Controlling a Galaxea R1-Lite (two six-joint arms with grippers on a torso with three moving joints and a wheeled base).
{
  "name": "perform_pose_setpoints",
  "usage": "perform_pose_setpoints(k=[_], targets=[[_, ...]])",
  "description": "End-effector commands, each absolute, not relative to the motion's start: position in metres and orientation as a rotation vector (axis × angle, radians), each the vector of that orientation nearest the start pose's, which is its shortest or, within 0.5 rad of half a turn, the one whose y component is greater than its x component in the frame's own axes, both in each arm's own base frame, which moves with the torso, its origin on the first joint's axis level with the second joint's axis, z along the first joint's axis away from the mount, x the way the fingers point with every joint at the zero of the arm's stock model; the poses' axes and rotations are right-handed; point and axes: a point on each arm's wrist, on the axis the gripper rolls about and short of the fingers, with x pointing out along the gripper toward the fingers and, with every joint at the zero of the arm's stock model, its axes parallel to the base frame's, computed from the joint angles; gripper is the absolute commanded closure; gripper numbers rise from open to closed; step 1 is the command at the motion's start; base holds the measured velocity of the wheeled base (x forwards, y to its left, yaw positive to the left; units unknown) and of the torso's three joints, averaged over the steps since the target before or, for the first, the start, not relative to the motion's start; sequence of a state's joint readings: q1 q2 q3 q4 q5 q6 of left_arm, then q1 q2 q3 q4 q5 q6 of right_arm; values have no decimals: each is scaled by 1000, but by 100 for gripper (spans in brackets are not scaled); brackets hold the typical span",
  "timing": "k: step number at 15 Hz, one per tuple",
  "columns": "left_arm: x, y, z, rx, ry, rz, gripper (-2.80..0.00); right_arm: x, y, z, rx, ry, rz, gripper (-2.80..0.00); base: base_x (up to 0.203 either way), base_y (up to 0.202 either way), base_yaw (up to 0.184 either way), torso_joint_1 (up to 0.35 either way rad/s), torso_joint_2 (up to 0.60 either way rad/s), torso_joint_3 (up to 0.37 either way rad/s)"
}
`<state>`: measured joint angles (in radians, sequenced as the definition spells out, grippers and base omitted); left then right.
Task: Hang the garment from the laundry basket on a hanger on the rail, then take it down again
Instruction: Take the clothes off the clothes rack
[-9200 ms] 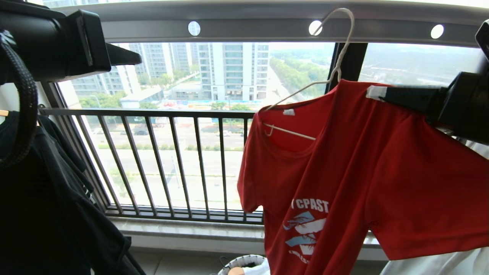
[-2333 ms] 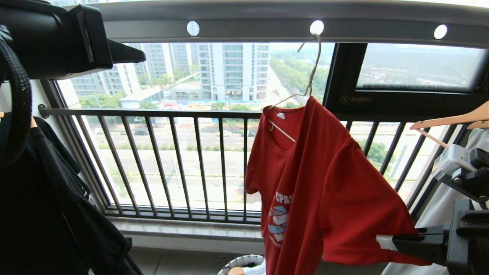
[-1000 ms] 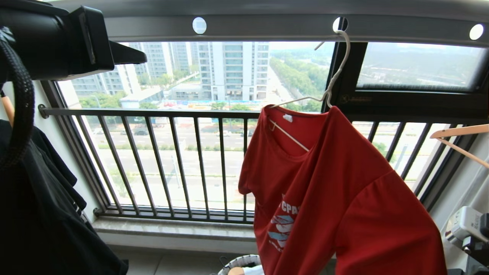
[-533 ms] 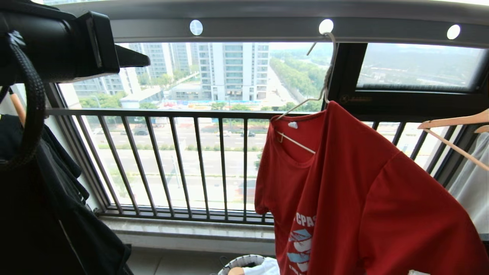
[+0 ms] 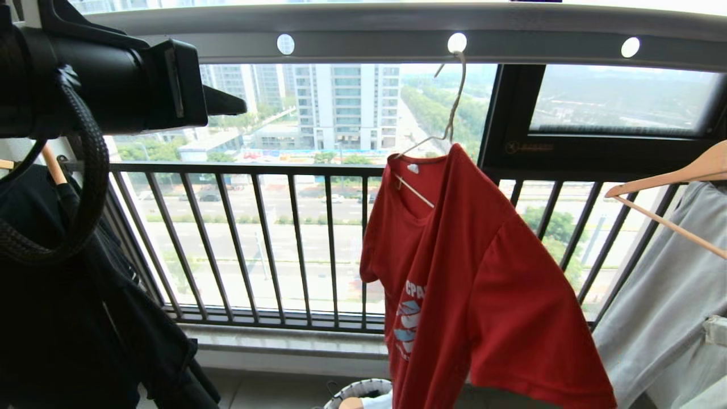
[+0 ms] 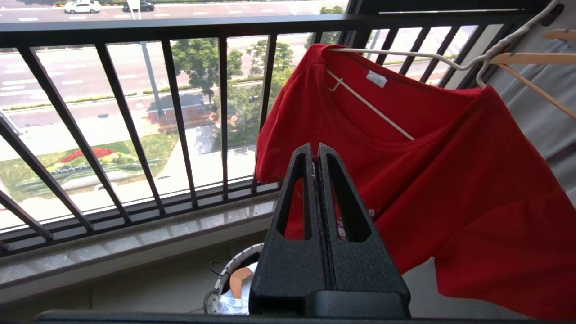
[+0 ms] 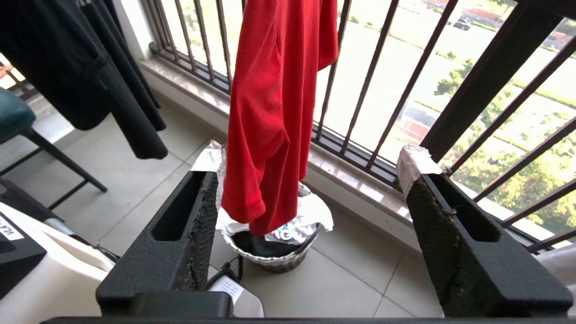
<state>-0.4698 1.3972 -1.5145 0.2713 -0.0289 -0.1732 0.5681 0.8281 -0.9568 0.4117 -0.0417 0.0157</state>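
Observation:
The red garment (image 5: pixel 471 284) hangs on the thin cream hanger (image 5: pixel 450 111), whose hook sits in a round hole of the grey rail (image 5: pixel 369 35). Nothing holds the garment (image 6: pixel 427 171). My left gripper (image 6: pixel 315 146) is shut and empty, raised at the upper left of the head view (image 5: pixel 241 108), short of the shirt. My right gripper (image 7: pixel 311 157) is open and low, out of the head view, facing the shirt's hem (image 7: pixel 270 112) from a distance. Below the hem, the laundry basket (image 7: pixel 270 261) stands on the floor (image 5: pixel 358 391).
A black shirt (image 5: pixel 68 295) hangs at the left. At the right a wooden hanger (image 5: pixel 670 176) carries a grey-white garment (image 5: pixel 664 295). The dark barred window railing (image 5: pixel 255 170) runs behind. White printed clothes (image 7: pixel 310 211) lie in the basket. A chair (image 7: pixel 18 117) stands on the tiled floor.
The shirt has swung back to the left on its hanger and hangs free. The right gripper, which held its shoulder earlier, has left the head view. The left arm has edged right.

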Motion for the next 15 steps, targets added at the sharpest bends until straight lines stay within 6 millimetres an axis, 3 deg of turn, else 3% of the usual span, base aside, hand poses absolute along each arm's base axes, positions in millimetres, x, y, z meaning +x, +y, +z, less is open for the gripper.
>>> perform_pose_setpoints(k=[1,9,10,15], targets=[[195,-101,372,-133,211,-484,0,59,36,304,-69,264,520,0,0,0,0,0,0,0],[192,-99,374,-136,203,-485,0,141,100,348,-89,298,570,0,0,0,0,0,0,0],[193,-100,374,-135,202,-485,0,151,111,351,-97,301,566,-280,0,0,0,0,0,0],[192,-99,374,-137,200,-485,0,187,168,360,-135,284,521,-280,0,0,0,0,0,0]])
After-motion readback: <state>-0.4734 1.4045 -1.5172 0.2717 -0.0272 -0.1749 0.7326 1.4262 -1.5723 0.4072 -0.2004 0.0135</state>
